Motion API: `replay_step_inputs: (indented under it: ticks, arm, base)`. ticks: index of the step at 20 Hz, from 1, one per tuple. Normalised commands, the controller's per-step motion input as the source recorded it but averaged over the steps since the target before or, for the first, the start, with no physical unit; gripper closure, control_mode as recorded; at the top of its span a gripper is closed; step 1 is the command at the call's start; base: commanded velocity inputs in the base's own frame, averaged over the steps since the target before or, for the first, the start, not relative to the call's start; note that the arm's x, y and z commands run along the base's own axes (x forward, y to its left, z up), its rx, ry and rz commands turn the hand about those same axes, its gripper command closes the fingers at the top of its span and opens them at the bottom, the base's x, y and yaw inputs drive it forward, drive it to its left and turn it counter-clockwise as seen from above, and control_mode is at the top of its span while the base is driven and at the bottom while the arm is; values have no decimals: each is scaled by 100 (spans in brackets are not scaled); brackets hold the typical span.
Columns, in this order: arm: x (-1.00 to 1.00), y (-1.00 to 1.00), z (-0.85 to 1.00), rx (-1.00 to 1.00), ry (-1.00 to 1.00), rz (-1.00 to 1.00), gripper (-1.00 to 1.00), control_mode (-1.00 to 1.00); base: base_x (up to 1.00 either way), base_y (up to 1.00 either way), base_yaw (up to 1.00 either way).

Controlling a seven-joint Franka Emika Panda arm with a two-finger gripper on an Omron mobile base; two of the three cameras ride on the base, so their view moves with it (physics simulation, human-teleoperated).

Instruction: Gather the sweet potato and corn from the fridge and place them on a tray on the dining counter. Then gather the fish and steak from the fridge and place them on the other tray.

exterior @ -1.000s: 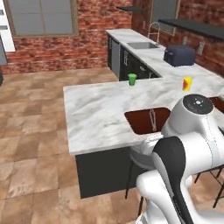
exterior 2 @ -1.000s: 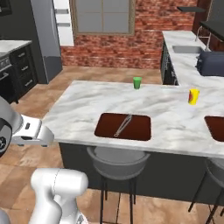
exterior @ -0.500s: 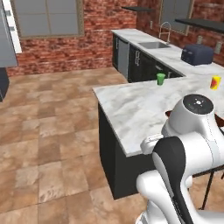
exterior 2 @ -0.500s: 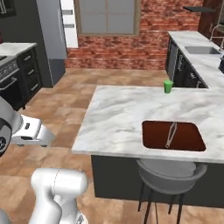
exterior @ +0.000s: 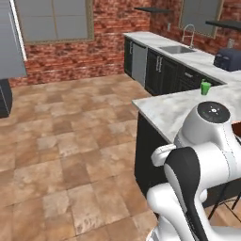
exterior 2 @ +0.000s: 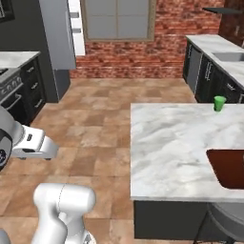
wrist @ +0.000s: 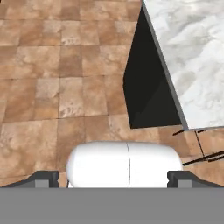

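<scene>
While pincer gapes empty, green cup tops dining counter.

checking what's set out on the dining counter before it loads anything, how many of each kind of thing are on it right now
tray: 2
green cup: 1
yellow cup: 1
tongs: 1
total: 5
</scene>
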Motion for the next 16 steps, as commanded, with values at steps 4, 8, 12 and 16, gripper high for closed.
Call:
replay_step_inputs:
  ticks: [4, 8, 12, 16]
  arm:
    - [0, 0, 0, 0, 0, 0, -100, 100]
    - [0, 0, 0, 0, 0, 0, -100, 100]
    - [0, 0, 0, 0, 0, 0, -100, 100]
    - [0, 0, 0, 0, 0, 0, -100, 100]
  base:
    - [93, 100, -23]
    - [100, 100, -23]
    - [100, 82, -24]
    - [100, 32, -13]
